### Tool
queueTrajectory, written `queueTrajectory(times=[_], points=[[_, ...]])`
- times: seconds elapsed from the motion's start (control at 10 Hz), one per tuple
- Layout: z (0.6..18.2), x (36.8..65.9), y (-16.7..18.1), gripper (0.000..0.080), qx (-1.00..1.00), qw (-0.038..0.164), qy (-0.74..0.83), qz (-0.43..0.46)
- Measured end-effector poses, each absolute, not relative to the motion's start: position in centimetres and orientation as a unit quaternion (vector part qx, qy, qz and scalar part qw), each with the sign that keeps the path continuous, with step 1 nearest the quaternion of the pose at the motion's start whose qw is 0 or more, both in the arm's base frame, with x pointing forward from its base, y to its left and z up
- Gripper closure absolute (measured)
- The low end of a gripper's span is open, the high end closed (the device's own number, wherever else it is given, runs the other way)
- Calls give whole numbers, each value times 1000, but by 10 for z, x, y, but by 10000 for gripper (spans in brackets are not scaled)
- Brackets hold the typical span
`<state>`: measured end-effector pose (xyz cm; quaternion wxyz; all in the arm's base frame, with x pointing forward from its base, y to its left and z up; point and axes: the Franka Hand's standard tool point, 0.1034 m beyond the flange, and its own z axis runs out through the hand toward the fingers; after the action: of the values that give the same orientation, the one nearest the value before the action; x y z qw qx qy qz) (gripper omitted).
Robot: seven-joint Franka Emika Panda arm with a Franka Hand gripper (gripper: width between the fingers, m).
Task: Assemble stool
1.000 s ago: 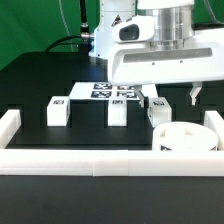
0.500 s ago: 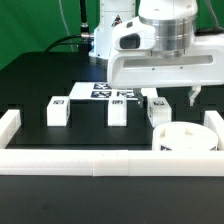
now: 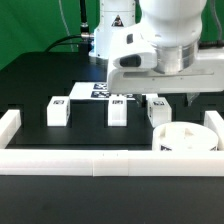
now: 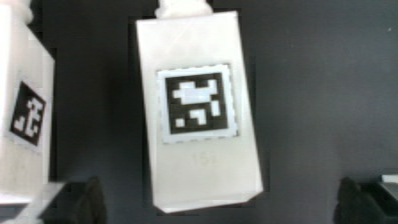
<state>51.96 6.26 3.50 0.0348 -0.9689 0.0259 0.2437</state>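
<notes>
The white round seat (image 3: pixel 186 137) lies at the exterior view's right, against the front rail. Three white block legs with tags stand in a row: one (image 3: pixel 57 110), one (image 3: pixel 117 110) and one (image 3: pixel 158 111) just behind the seat. My gripper (image 3: pixel 171 98) hangs open above that last leg, touching nothing. In the wrist view this leg (image 4: pixel 196 110) lies between my open fingers, with its tag facing the camera. A second leg (image 4: pixel 22 100) shows at the picture's edge. My gripper (image 4: pixel 222 205) is empty; two dark fingertips show beside the leg's end.
The marker board (image 3: pixel 92 91) lies flat behind the legs. Long white border rails run along the front (image 3: pixel 100 160), at the exterior view's left (image 3: pixel 9 125) and at its right (image 3: pixel 216 122). The robot's base (image 3: pixel 110 30) stands at the back.
The wrist has turned. The open fingers stay over the same leg. No part has moved.
</notes>
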Motion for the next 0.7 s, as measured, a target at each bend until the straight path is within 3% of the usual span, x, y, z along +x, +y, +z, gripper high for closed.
queueTrajectory(times=[0.7], points=[[18,501,60,150,-888,35,13,459]])
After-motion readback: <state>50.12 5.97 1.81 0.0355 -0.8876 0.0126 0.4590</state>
